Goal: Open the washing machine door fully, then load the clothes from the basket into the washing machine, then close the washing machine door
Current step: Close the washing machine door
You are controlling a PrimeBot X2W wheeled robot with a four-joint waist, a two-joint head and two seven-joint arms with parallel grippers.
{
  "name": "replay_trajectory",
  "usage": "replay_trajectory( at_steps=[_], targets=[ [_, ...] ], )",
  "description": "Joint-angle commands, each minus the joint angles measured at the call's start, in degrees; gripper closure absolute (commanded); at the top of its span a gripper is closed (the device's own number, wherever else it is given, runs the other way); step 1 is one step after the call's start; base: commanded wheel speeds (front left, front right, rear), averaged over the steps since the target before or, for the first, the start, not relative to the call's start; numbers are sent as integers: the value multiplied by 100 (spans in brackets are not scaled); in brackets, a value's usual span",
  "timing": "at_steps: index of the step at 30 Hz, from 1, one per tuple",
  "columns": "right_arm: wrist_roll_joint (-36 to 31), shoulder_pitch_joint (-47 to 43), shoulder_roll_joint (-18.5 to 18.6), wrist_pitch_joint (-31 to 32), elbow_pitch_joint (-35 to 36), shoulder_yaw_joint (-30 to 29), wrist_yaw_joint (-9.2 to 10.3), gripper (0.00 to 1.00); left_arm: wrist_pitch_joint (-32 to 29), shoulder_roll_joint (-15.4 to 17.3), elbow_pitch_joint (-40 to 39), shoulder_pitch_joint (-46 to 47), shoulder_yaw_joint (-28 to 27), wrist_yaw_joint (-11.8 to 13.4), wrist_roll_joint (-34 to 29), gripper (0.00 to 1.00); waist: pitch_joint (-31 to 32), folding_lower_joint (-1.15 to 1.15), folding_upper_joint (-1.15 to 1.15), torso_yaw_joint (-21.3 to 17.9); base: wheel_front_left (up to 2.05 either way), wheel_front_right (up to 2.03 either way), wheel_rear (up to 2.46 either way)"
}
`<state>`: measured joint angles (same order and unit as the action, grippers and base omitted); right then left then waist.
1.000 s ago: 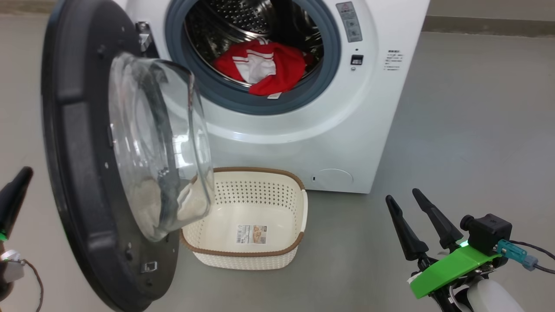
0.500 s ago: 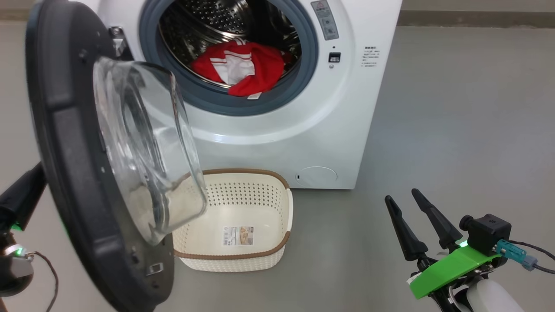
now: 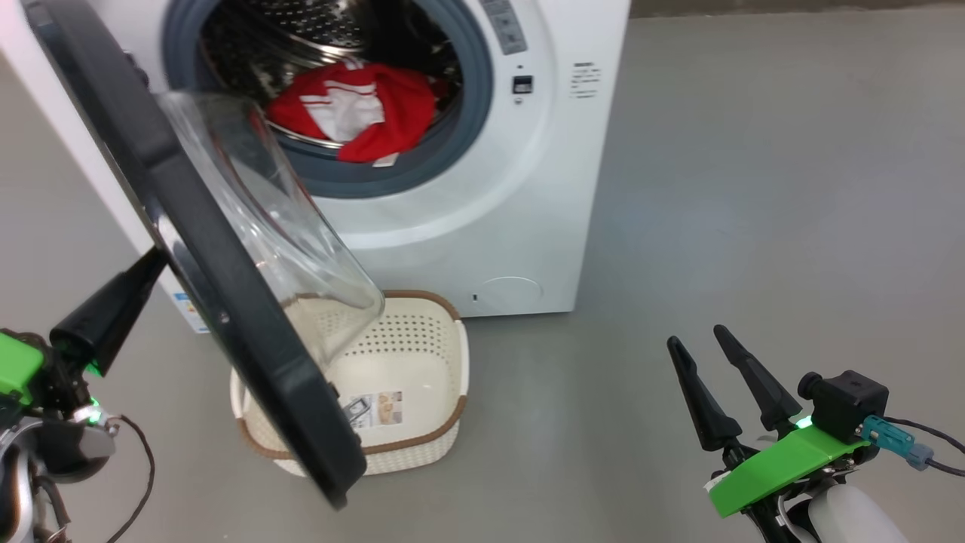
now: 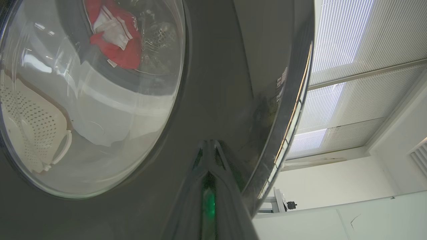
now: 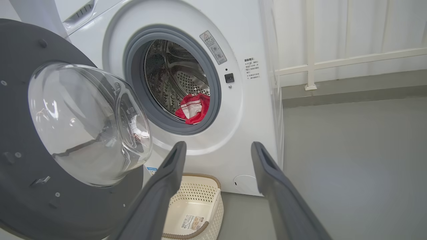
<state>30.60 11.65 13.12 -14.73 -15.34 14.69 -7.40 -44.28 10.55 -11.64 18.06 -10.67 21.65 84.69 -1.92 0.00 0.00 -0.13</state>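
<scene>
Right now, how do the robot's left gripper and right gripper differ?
The left gripper is shut tight; the right gripper is open wide. The left gripper's tip meets the outer face of the washing machine door, apparently touching it; the right gripper hangs above the floor, apart from everything. Both hold nothing and have dark tapered fingers.

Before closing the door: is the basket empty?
Empty: the basket shows its bare bottom and label; the red clothes lie in the drum.
</scene>
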Motion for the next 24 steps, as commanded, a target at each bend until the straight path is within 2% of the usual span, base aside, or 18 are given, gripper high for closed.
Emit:
replay_trajectory(
  at_steps=[1,11,24],
  targets=[
    [-40,143,20,-27,162,82,-9,0,13,111,-167,328,-101,-62,-49,100,-60,0,0,-200,0,0,0],
    [-60,179,14,-27,203,40,-9,0,218,11,-57,566,-32,-219,-178,100,-164,0,0,-740,0,0,0],
    [-85,226,-57,-27,244,-6,-9,0,518,-23,239,911,67,-490,-443,100,-329,0,0,-1177,0,0,0]
  ],
)
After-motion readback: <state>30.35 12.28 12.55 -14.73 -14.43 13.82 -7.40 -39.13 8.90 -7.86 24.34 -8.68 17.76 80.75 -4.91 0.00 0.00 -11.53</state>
